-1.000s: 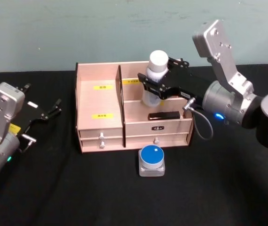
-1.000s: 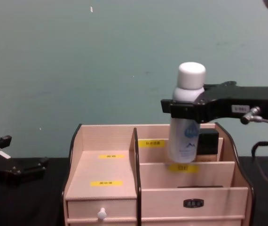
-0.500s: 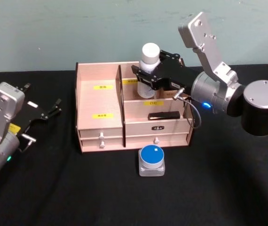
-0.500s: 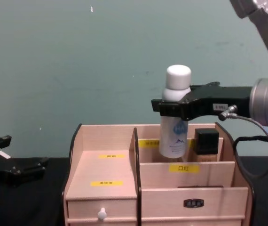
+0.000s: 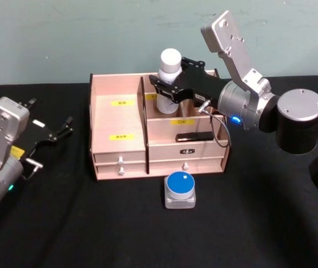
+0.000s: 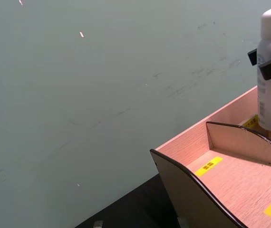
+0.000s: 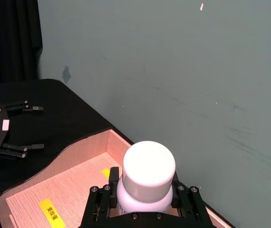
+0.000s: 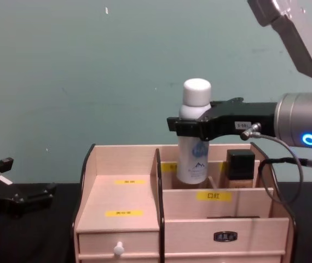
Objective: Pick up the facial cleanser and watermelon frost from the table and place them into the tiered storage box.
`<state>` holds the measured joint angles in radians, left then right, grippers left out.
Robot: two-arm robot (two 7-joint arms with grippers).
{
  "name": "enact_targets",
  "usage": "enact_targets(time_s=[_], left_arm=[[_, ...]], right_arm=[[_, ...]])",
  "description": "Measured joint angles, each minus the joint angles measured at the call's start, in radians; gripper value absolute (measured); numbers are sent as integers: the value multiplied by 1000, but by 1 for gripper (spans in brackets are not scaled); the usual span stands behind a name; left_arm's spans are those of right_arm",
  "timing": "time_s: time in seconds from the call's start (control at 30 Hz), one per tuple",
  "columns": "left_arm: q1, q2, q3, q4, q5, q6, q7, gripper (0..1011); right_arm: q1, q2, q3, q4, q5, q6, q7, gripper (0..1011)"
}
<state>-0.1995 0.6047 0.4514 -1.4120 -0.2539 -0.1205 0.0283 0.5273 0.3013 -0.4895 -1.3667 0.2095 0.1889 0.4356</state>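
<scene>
Facial cleanser (image 8: 194, 137) is a white bottle with a white cap, upright, held in the right gripper (image 8: 191, 127). Fingers are clamped on its upper body just under the cap, 1 on each side. The wrist view confirms the grip, with the cap poking up above the black fingers (image 7: 100, 202).

It sits over the tiered storage box (image 5: 106, 120), at the rear compartment of the right-hand section, close beside the tall dark-edged divider. In the chest view the lower half is below the back wall's top edge, and the base shows just above the partition with the yellow label. Can't tell if the base touches the compartment floor.

A dark-capped amber bottle (image 8: 239, 170) stands in the same rear compartment, just beside the cleanser on its right, apart from it. A flat black item (image 5: 194, 137) lies in the tier 1 step lower.

Watermelon frost (image 5: 180, 190), a round blue-topped tub in a pale base, is on the black desk (image 5: 92, 223) just in front of the box, near the right drawer and not touching it.

Left gripper (image 7: 36, 127) is parked low over the desk, well to the left of the box, fingers spread wide and holding nothing.
</scene>
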Motion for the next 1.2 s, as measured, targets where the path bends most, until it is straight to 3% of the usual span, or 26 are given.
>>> enact_targets(time_s=[1.2], left_arm=[[0,0,0,0,0,0,0,1010]], right_arm=[[14,-32,-18,140,13,-12,33,594]])
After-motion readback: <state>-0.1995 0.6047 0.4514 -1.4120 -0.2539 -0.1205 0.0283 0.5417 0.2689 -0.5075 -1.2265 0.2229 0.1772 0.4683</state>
